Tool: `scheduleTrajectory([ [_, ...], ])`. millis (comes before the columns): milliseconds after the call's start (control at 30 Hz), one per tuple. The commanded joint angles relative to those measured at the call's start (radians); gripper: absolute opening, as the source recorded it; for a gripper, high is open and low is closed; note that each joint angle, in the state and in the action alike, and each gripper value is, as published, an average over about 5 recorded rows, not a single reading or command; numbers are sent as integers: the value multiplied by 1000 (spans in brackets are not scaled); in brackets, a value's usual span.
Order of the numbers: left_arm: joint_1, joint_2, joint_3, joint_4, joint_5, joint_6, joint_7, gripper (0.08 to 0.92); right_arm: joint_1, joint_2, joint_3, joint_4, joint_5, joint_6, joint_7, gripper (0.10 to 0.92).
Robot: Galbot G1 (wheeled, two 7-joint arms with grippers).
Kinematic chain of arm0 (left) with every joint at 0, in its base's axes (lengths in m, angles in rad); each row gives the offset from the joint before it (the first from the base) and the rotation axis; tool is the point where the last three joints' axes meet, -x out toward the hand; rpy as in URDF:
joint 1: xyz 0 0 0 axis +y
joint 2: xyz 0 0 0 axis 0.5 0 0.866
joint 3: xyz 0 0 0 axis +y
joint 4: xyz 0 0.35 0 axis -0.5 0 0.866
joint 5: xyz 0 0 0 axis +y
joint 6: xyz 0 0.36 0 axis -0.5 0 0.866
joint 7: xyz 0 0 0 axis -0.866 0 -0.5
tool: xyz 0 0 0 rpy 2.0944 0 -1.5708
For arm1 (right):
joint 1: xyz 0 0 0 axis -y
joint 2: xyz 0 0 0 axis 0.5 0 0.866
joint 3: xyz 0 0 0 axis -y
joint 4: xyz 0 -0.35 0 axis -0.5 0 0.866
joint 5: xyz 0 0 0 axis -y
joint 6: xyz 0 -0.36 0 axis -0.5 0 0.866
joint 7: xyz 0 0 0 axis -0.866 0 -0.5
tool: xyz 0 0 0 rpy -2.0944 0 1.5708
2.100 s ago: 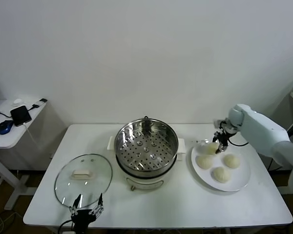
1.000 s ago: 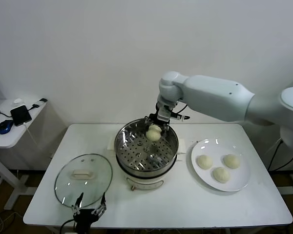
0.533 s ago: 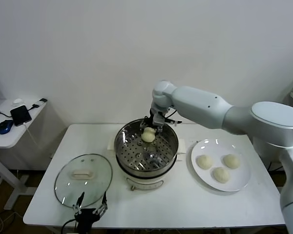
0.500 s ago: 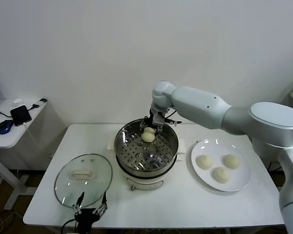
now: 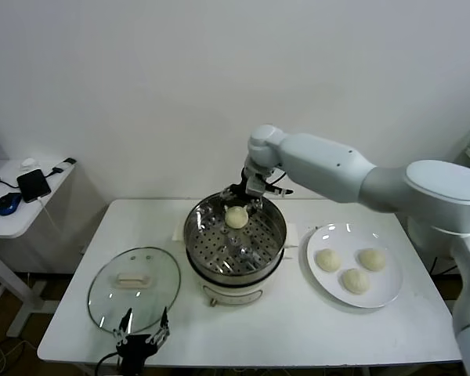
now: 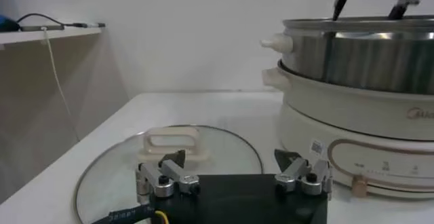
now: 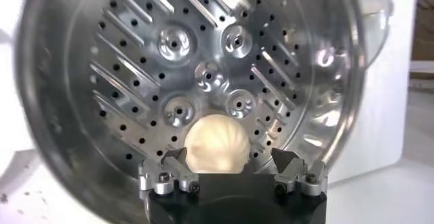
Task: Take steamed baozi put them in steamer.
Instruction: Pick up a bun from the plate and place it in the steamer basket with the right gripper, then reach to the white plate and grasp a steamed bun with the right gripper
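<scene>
Here, left of the round shiny stainless-steel steamer (image 5: 235, 235), the left gripper (image 5: 140, 338) waits spread by a round glass lid (image 5: 134, 287). Above the steamer's far rim, the right gripper (image 5: 247, 190) hangs spread, one cream-white baozi (image 5: 236, 217) on the perforated tray. Right of it, three baozi (image 5: 328, 260) sit on a white plate (image 5: 380, 297), probably awaiting transfer.

A white table (image 5: 298, 329) stands against the wall. The steamer (image 5: 235, 243) sits near its middle, toward the back edge. Just to the steamer's left and nearer the front edge, a round glass lid (image 5: 133, 288) lies flat on the tabletop. On the steamer's other side rests a white plate (image 5: 329, 286) carrying three steamed baozi (image 5: 355, 280), close beside the pot.
</scene>
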Motion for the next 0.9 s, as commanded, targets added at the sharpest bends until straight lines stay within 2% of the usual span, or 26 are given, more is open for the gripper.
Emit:
scheduleTrajectory([
  [33,2,-2,0,-7,3,0,1,823,340,-251,-344,195,635,-347,-152,823],
  [233,-6,4,-9,-7,-3,-1,0,823,364,-472,-502,244,570,-565,-79,823],
  [467,-8,2,-21,-5,-6,0,0,823,162,-626,-462,339,569,-758,13,823],
  [633,-5,-4,-27,-2,-5,-1,0,823,-65,-625,-289,283,512,-821,77,823],
  [900,10,-14,-27,-4,2,-4,0,823,-250,-505,-114,131,407,-846,96,823],
])
